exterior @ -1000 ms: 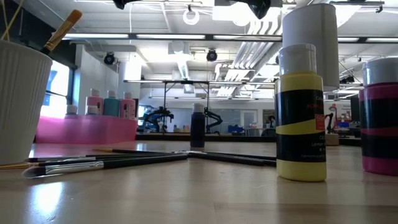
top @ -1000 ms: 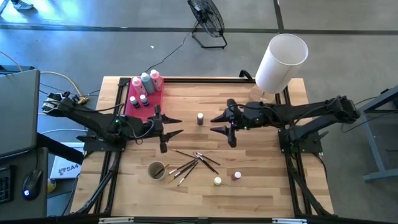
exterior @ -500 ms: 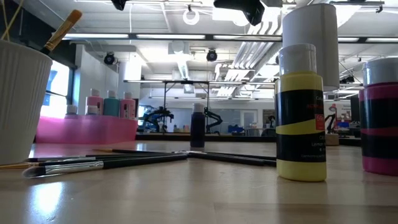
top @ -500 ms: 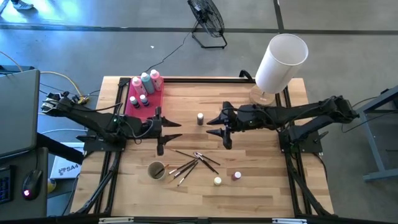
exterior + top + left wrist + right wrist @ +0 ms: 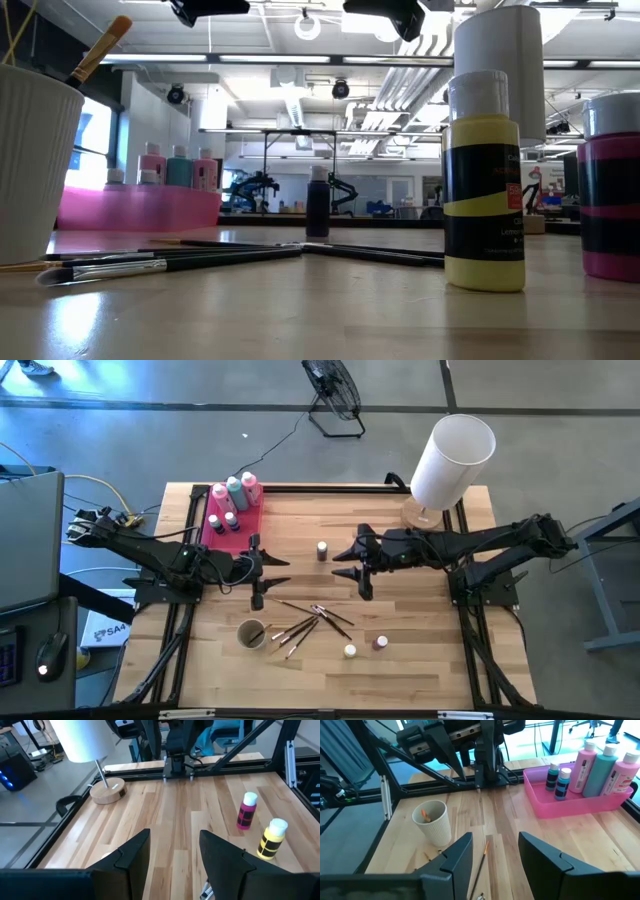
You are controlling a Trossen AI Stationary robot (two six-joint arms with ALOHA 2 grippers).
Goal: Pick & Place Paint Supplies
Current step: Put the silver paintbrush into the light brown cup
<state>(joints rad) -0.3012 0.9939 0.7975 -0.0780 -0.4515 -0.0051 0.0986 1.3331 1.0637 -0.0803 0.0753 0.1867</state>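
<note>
Both grippers hover open over the table's middle and hold nothing. My left gripper (image 5: 272, 568) (image 5: 173, 835) is left of a small dark white-capped pot (image 5: 322, 550) (image 5: 318, 203) that stands upright on the wood; my right gripper (image 5: 347, 563) (image 5: 495, 837) is right of it. Thin dark brushes (image 5: 312, 618) (image 5: 180, 258) lie flat nearer the near edge. A yellow pot (image 5: 349, 651) (image 5: 270, 839) and a magenta pot (image 5: 381, 643) (image 5: 246, 811) stand to the right of them. Two pink bottles and a teal one (image 5: 233, 491) (image 5: 605, 762) stand in the pink tray (image 5: 250, 525), with two small pots (image 5: 558, 779).
A ribbed white cup (image 5: 251, 632) (image 5: 434, 822) with a brush in it stands near the brushes. A white cylinder lampshade (image 5: 451, 458) on a round wooden base (image 5: 107, 790) occupies the far right corner. Black rails frame the table's left, right and far edges.
My right gripper has moved a little toward the table's left, closer to the dark pot, and has come lower in the low view. My left gripper has dipped slightly, showing more at the top of the low view. No object has moved.
</note>
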